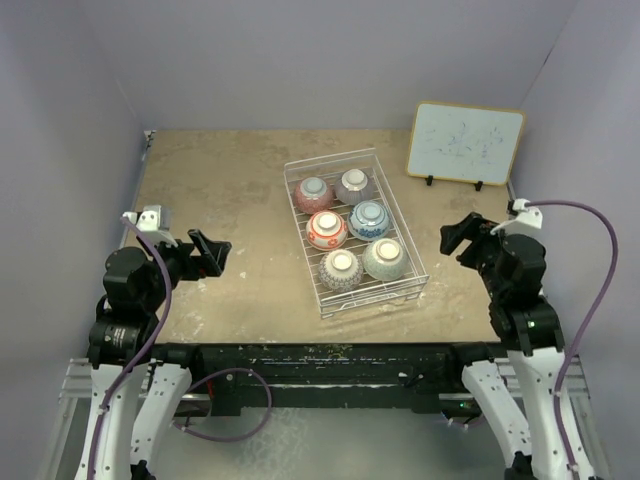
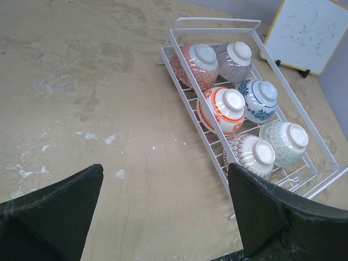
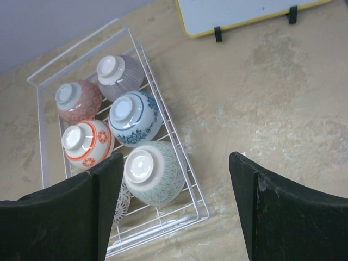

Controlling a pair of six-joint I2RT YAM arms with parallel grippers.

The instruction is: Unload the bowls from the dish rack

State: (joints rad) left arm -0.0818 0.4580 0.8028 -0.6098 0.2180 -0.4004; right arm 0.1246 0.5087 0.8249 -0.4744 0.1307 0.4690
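Wire dish rack (image 1: 375,298) runs near-to-far — bowls (image 1: 369,218) upside-down.

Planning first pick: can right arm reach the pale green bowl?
Likely yes: the pale green bowl sits upside down in the dish rack, near right corner, nothing above it; the right gripper hangs open nearby.

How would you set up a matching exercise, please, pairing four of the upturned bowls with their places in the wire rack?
Places are within the silver-white wire dish rack, as seen in the top view.

1. pink patterned ceramic bowl
2. grey striped ceramic bowl
3. red-orange banded ceramic bowl
4. pale green patterned ceramic bowl

A. near right corner
B. far left corner
C. middle of the left column
D. far right corner

Pairs: 1-B, 2-D, 3-C, 4-A.
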